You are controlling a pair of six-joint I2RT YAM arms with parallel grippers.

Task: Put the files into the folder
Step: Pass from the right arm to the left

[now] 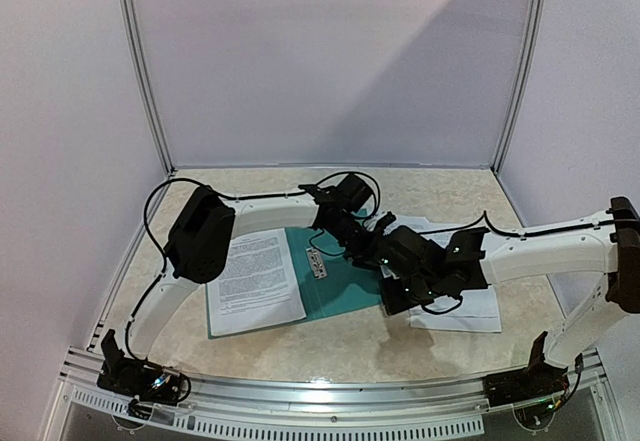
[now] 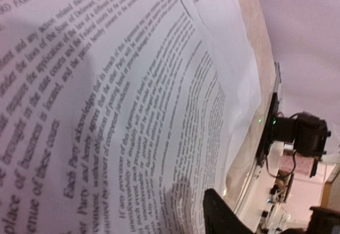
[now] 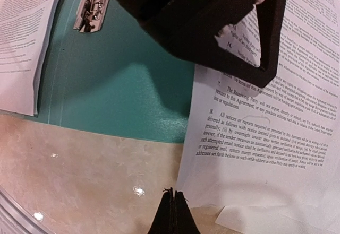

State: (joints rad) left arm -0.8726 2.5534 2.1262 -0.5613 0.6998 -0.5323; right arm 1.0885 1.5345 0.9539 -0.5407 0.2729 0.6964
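Pale lilac walls and aluminium posts close in a beige, marbled table [image 1: 300, 346]. On the far left, the left arm [image 1: 200, 233] rises from its base and arches over the work, with a black cable [image 1: 150, 216] looping behind it.

Under that arch lies the folder [image 1: 345, 296], teal and spread open flat. A stack of files [image 1: 255, 281] sits on its left cover, and the silver clip [image 1: 315, 259] is just right of the stack, near the spine. The right cover is mostly bare.

The left gripper [image 1: 352, 233] hangs low over the folder's right edge and hides the spot beneath it. From its own camera, a page of text bows up close to the lens, with one dark fingertip [image 2: 218, 215] at the bottom. I cannot tell whether its fingers have the sheet.

The right gripper [image 3: 172, 215] crowds in just beside it, fingers pressed together on nothing, over bare table at a page's near edge. That page belongs to the loose files [image 1: 468, 313]. They lie off the folder to the right, their left edge lapping onto the teal cover, largely covered by the right arm [image 1: 545, 251].
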